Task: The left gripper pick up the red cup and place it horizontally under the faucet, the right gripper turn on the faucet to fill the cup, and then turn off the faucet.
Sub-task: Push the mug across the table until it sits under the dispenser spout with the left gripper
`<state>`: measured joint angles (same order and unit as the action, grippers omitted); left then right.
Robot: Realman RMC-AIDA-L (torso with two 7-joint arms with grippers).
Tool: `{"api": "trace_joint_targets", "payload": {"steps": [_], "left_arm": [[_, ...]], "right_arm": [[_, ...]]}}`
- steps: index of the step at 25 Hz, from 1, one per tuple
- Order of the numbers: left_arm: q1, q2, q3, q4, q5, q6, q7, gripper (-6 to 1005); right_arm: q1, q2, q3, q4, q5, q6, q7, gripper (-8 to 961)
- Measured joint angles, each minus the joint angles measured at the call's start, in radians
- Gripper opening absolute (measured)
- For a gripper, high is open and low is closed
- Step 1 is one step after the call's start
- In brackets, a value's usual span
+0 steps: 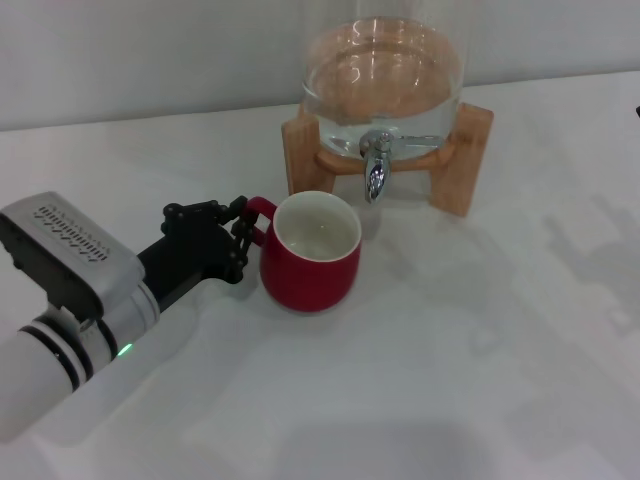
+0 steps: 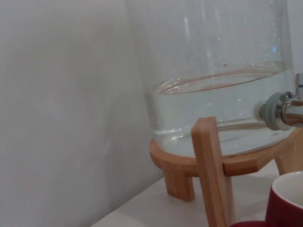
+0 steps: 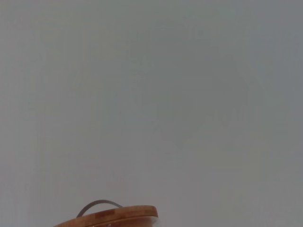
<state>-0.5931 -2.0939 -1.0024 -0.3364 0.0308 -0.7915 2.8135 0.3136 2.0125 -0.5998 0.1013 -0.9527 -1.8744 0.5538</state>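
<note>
I logged the left gripper (image 1: 243, 238), a black two-fingered unit on a grey-cuffed arm, low over the white table (image 1: 480, 350). Its fingers (image 1: 238, 212) were clenched on the small loop handle of the squat dark-red ceramic cup (image 1: 310, 262), one finger on each side of the loop. The cup stood upright on the table directly ahead of the fingertips, its cream-white inside facing up and showing no water that I could make out.

Beyond the cup from the fingers, and a little toward the robot's right, I noted the small shiny chrome faucet (image 1: 376, 168) with its spout pointing down. The spout hung just past the cup's far rim, near it but not touching, and not clearly over the opening. The faucet was fitted to a clear glass water dispenser (image 1: 382, 75) holding water, which sat on a light wooden stand (image 1: 470, 160).

In the left wrist view I saw the same dispenser (image 2: 213, 85) close up with its water line, a leg of the stand (image 2: 213, 175), the faucet's base (image 2: 279, 111) at the frame edge, and a corner of the cup's rim (image 2: 286, 198).

The right gripper did not appear in any view, so I could not tell its finger state. Its wrist camera showed mostly a plain grey wall (image 3: 151, 94) with only a wooden edge (image 3: 113, 215) low in frame.
</note>
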Motion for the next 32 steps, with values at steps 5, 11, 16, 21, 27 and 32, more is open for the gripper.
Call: {"api": "trace_joint_targets", "payload": {"steps": [5, 11, 16, 21, 27, 32], "left_arm": [[-0.018, 0.0, 0.02, -0.009, 0.0, 0.023, 0.0, 113], [-0.024, -0.002, 0.02, -0.019, -0.001, 0.041, 0.0, 112], [-0.033, -0.004, 0.04, -0.02, -0.003, 0.066, 0.0, 112], [-0.043, -0.007, 0.06, -0.021, -0.008, 0.086, 0.0, 111], [-0.046, -0.008, 0.061, -0.023, -0.006, 0.087, -0.002, 110], [-0.047, -0.007, 0.061, -0.026, -0.005, 0.09, -0.002, 104]], "right_arm": [[0.005, 0.001, 0.0, 0.001, 0.0, 0.004, 0.0, 843], [0.013, 0.002, -0.007, 0.002, 0.0, 0.007, 0.0, 843], [0.022, 0.004, -0.009, 0.007, 0.0, 0.006, 0.0, 843], [0.024, 0.003, -0.009, 0.011, 0.0, 0.009, 0.0, 843], [0.025, 0.003, -0.009, 0.011, 0.0, 0.009, 0.0, 843], [0.025, 0.003, -0.009, 0.011, 0.0, 0.009, 0.001, 843]]}}
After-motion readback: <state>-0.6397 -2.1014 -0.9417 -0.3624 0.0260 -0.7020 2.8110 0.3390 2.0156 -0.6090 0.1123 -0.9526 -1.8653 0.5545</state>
